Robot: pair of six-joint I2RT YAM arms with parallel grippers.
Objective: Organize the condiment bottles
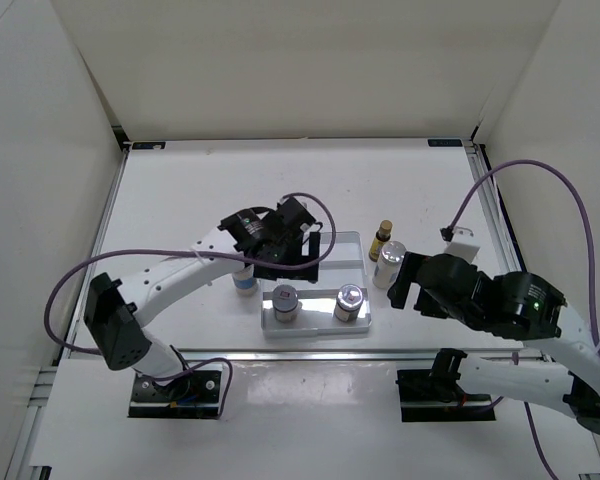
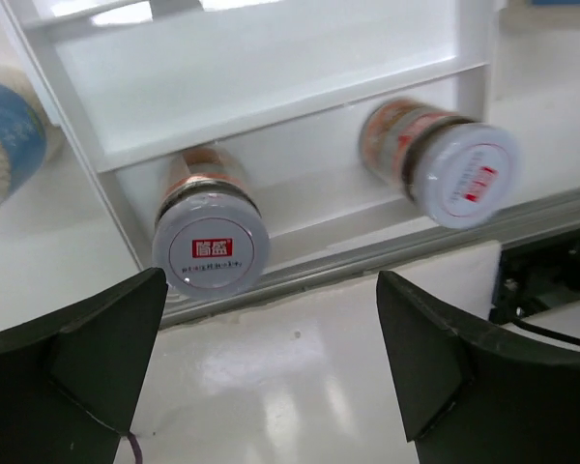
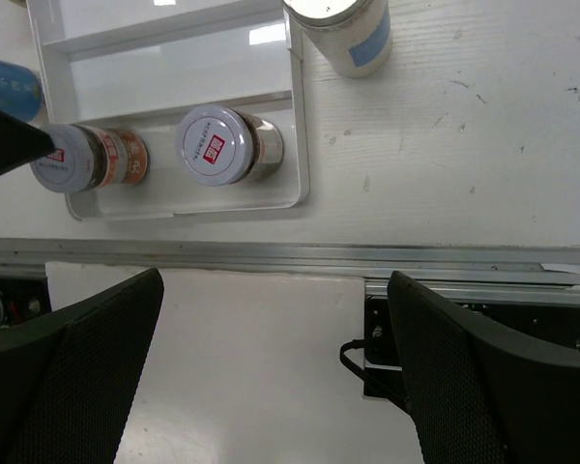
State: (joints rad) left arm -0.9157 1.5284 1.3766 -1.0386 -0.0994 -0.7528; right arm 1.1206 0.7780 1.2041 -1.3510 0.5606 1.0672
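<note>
As viewed from above, tray: white, shallow, rectangular, at mid-table and split by lengthwise ribs into compartments.
Near compartment: holds two orange-brown, silver-capped bottles with red labels, upright and apart. These are the left red-label bottle and the right red-label bottle.
Left blue-label bottle: on the table, outside the tray and just beside its left edge; partly hidden under the left arm.
Right blue-label bottle: white, silver cap; upright on the table, outside the tray and just beside its right edge.
Dark-brown bottle: slim, yellow label, tan cap; upright on the table just behind the right blue-label bottle.
Left gripper: above the tray, fingers spread wide, nothing held; both red-label bottles visible beyond the fingertips in the left wrist view.
Right gripper: fingers spread wide, nothing held — near the right blue-label bottle, which lies well beyond the fingertips in the right wrist view.
</note>
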